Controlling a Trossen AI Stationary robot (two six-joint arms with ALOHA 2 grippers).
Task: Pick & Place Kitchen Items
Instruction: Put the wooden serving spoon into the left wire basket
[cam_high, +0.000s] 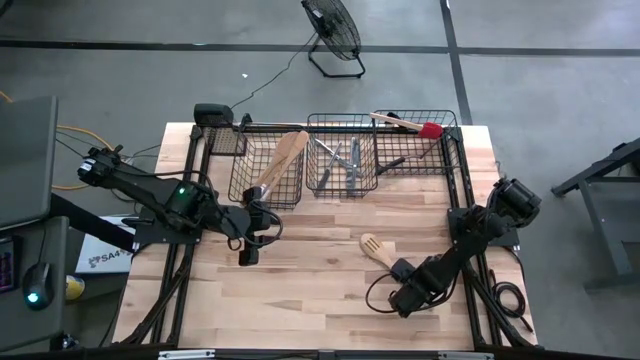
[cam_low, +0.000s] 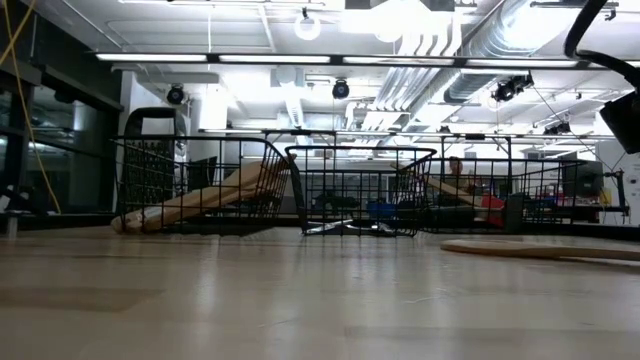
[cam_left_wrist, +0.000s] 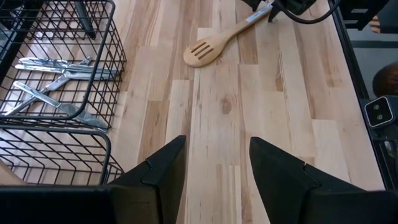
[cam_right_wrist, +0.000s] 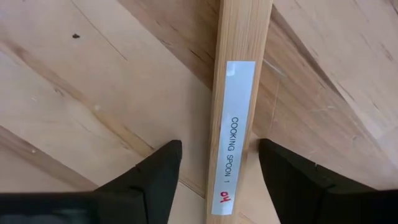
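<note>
Directly under your right gripper (cam_right_wrist: 214, 171), a pale wooden slotted spoon (cam_high: 377, 248) lies flat on the table (cam_high: 300, 290), toward the right edge and well apart from the baskets. Its handle, bearing a white label (cam_right_wrist: 233, 137) that reads "COOKING SPOON 1", runs between the two dark fingers (cam_right_wrist: 155, 174), which stand spread on either side with a gap left on each side, so nothing is pinched. Your left gripper (cam_high: 247, 256) hovers over bare wood left of the table's middle, just in front of the left basket (cam_high: 268, 172), its fingers (cam_left_wrist: 158, 174) spread and empty. Three black wire baskets sit in a row along the far edge. Wooden utensils (cam_high: 283, 160) lean out of the left one. Silver cutlery (cam_high: 343, 160) lies in the middle basket (cam_high: 343, 190). A red-headed spatula (cam_high: 428, 129) rests across the right basket (cam_high: 420, 155), beside a black utensil (cam_high: 392, 162).
</note>
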